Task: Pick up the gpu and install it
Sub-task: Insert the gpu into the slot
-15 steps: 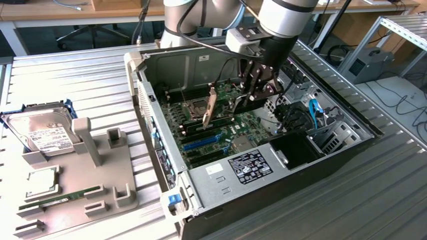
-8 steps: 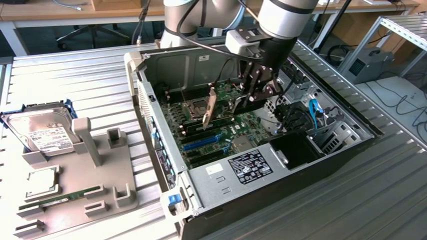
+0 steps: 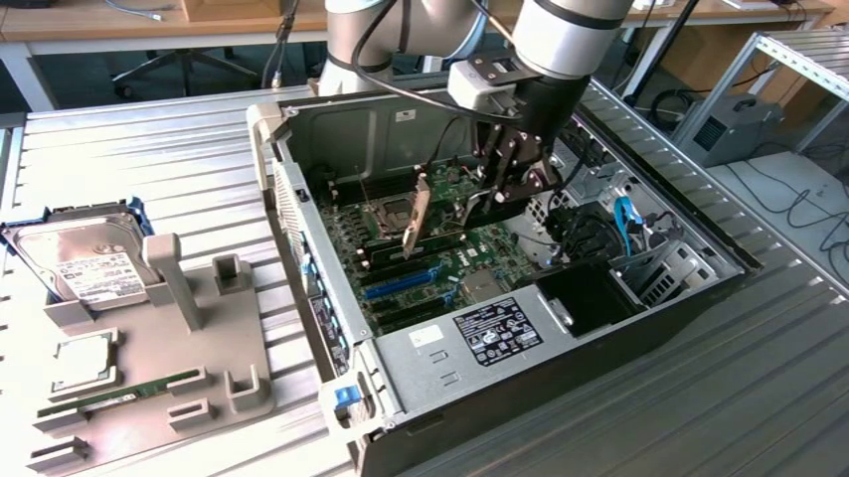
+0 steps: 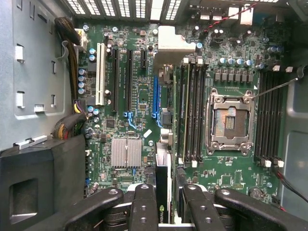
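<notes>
Inside the open computer case (image 3: 558, 368), my gripper (image 3: 511, 191) is shut on the gpu (image 3: 417, 219), a thin card held upright on edge above the green motherboard (image 3: 438, 268). In the wrist view the black fingers (image 4: 144, 207) clamp the card's dark edge (image 4: 162, 183) from both sides. From there the gpu runs away over the motherboard, in line with the blue expansion slot (image 4: 155, 96). Its silvery metal end (image 4: 175, 44) reaches toward the vented back wall. I cannot tell whether the card's lower edge touches the slot.
The CPU socket (image 4: 230, 120), RAM slots (image 4: 191, 110), a small heatsink (image 4: 126, 152) and cable bundles (image 4: 72, 53) surround the slot area. Outside the case, a grey fixture (image 3: 199, 368) holds a hard drive (image 3: 86, 263), a CPU (image 3: 83, 363) and a RAM stick (image 3: 119, 397).
</notes>
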Available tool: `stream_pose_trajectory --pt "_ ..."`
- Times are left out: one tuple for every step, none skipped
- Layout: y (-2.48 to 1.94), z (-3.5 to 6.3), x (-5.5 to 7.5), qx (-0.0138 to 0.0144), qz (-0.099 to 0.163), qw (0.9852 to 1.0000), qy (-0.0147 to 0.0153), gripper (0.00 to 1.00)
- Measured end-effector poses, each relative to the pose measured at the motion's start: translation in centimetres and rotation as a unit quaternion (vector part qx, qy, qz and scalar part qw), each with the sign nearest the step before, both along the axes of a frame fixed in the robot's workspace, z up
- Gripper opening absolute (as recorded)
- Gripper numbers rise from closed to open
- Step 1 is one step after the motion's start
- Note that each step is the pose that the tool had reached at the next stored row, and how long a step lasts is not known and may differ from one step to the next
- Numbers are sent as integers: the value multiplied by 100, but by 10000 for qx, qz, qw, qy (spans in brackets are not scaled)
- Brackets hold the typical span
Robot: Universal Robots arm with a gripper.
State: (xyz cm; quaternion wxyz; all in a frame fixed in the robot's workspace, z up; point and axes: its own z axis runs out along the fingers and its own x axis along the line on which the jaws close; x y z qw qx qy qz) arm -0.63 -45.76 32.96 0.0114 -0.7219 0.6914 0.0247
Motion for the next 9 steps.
stream_pose_trajectory --pt "0 -2 0 0 0 10000 0 26" --pt "0 -3 0 0 0 10000 0 26" --pt "0 -5 0 0 0 10000 0 26" --pt "0 -7 0 0 0 10000 0 26" --pt "0 -9 0 0 0 10000 0 26" --pt "0 -10 0 0 0 10000 0 26" --pt "0 -12 0 0 0 10000 0 26" --pt "0 -14 0 0 0 10000 0 26" --pt "0 -19 0 0 0 10000 0 26"
